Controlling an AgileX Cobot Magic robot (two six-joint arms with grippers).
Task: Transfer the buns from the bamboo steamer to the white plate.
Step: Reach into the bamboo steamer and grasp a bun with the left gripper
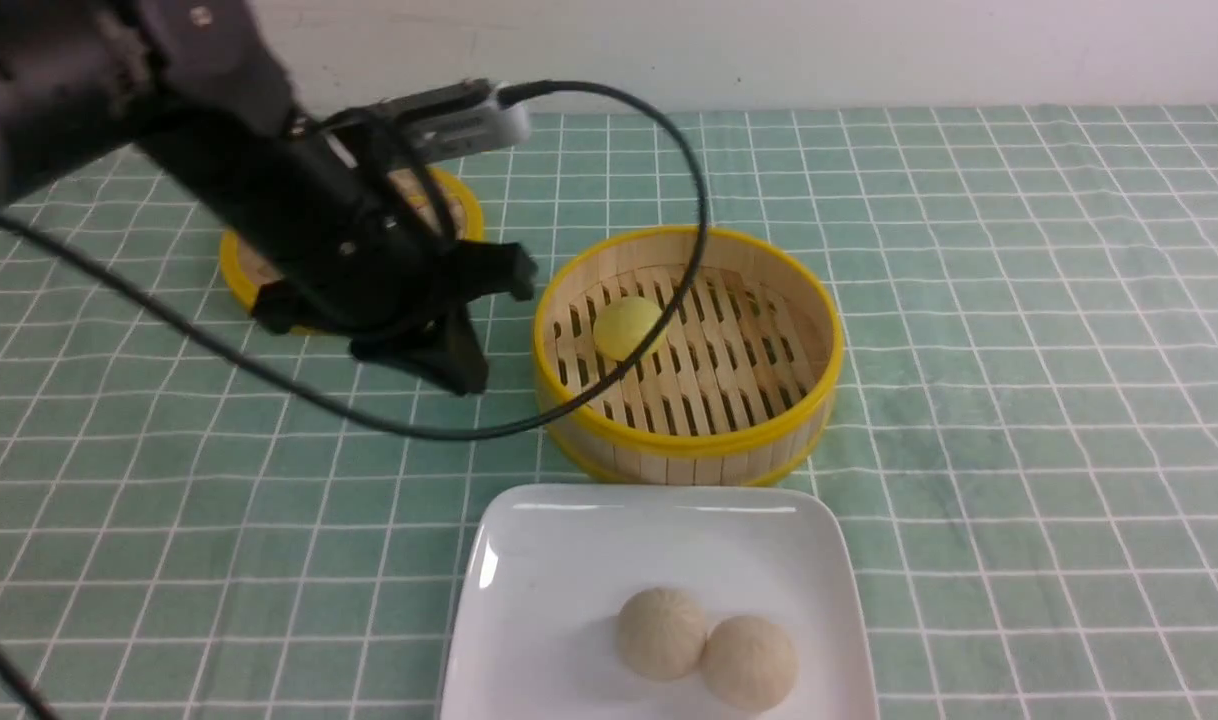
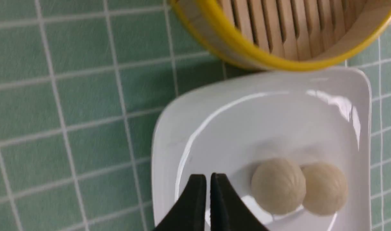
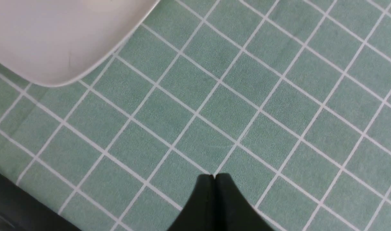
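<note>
Steamer check: the bamboo steamer (image 1: 684, 447) stands open at mid-counter. You've got one yellow bun (image 1: 627, 326) in it, on the slatted floor toward the left side, clear of the wall.

The white plate (image 1: 559, 570) sits just in front of the steamer, on your near side. In the left wrist view the steamer rim overlaps the plate's far edge, so you can't tell whether they touch. On the plate are one beige bun (image 1: 661, 632) and a second beige bun (image 1: 749, 662), touching each other in the near-right part.

Around it: the woven lid (image 1: 464, 210) lies flat on the counter (image 1: 1019, 350) at back left, mostly hidden behind the left arm (image 1: 269, 190). A green grid cloth (image 1: 969, 560) covers the counter.

In the way: the black cable (image 1: 449, 436) from the left arm loops over the steamer. It crosses the near-left rim and passes in front of the yellow bun in the front view.

The left gripper (image 2: 208, 175) hangs just left of the steamer, in front of the lid. Its fingers are all but together, with only a thin slit between them and nothing in it.

You see the right gripper (image 3: 213, 175) in its own wrist view only. Its fingertips are pressed together on nothing, over bare cloth, with a corner of the plate nearby.
</note>
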